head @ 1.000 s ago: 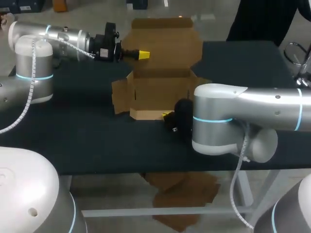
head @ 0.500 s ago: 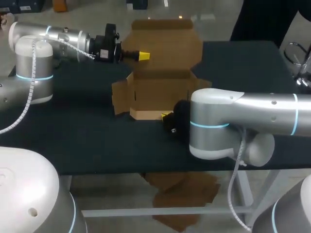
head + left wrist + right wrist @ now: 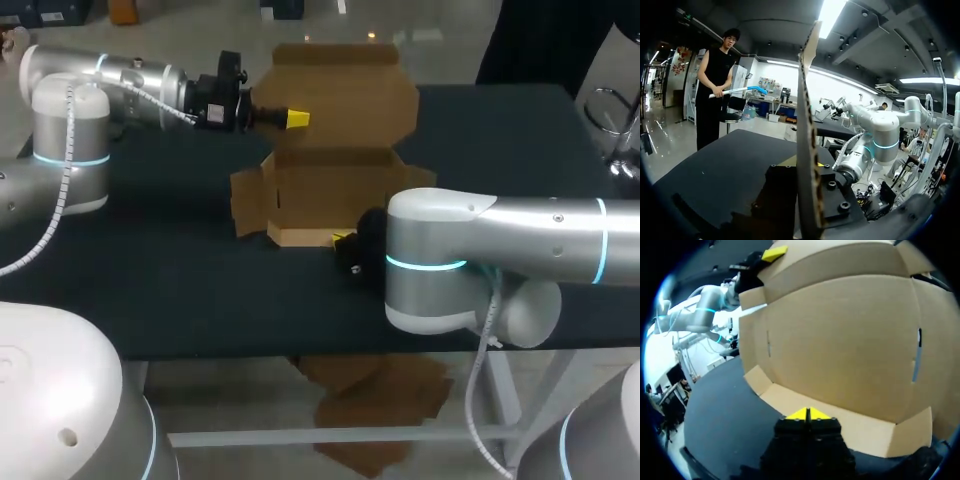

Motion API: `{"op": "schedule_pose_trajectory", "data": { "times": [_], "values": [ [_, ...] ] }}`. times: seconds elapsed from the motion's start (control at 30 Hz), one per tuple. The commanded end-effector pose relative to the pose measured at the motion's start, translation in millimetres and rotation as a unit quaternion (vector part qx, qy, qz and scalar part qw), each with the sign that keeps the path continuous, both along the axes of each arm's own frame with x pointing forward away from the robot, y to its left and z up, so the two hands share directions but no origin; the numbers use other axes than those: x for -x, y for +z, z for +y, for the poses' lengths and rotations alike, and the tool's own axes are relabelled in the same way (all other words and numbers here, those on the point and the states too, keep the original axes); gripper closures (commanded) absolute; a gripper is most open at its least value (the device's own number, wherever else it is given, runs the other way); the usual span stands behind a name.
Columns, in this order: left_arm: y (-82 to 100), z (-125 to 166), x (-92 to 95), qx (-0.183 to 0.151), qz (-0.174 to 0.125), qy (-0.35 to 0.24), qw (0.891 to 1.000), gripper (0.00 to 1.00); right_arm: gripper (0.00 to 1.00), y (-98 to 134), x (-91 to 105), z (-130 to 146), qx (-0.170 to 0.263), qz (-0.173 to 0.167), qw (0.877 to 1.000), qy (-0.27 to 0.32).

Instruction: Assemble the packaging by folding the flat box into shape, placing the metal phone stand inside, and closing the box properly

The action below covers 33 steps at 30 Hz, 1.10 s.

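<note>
1. Tabletop (image 3: 180, 290): dark, and it carries the whole job. The box sits at its middle, towards the far edge.
2. Right arm (image 3: 500, 225): comes in from the right and lies low across the near half. Its wrist and gripper hide the near right corner of the box.
3. Left arm (image 3: 120, 75): comes in from the far left and reaches level towards the lid.
4. Box (image 3: 335, 185): cardboard, still opened out. The tray walls are not yet folded up, the side flaps are splayed out, and the lid (image 3: 345, 90) is thrown back on the far side.
5. Left pincer (image 3: 293, 118): closed on the lid's left edge. The wrist view shows the panel edge-on between its fingers. Judgement: it holds the lid back so the tray stays open and steady.
6. Right pincer (image 3: 808, 414): tips pressed together with nothing between them, low at the tabletop, just in front of the near front flap (image 3: 840, 427). Judgement: it is set as a blunt pusher to fold or tuck that flap.
7. Phone stand: not seen in any view, so loading is not yet done.
</note>
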<state>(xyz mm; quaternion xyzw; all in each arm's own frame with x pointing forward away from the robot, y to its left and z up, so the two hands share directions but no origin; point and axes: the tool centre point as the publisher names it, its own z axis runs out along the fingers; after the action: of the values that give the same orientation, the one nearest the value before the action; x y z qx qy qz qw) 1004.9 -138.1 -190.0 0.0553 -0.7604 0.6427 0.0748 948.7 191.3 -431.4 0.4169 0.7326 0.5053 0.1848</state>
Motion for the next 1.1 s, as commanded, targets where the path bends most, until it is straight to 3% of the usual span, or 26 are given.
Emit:
{"op": "schedule_pose_trajectory", "data": {
  "times": [0.03,0.33,1.1],
  "values": [
    [-1.7,1,0.1,0.000,0.001,-0.003,1.000,1.00,1.00,-11,-1.5,3,0.000,-0.005,1.000,-0.008],
    [-5.6,2,5.3,0.004,0.004,-0.004,1.000,1.00,1.00,-11,-1.5,3,0.000,-0.005,1.000,-0.008],
    [-11.9,-5,47.2,0.000,0.016,-0.007,1.000,1.00,1.00,-11,-1.5,3,0.000,-0.005,1.000,-0.008]
  ]
}}
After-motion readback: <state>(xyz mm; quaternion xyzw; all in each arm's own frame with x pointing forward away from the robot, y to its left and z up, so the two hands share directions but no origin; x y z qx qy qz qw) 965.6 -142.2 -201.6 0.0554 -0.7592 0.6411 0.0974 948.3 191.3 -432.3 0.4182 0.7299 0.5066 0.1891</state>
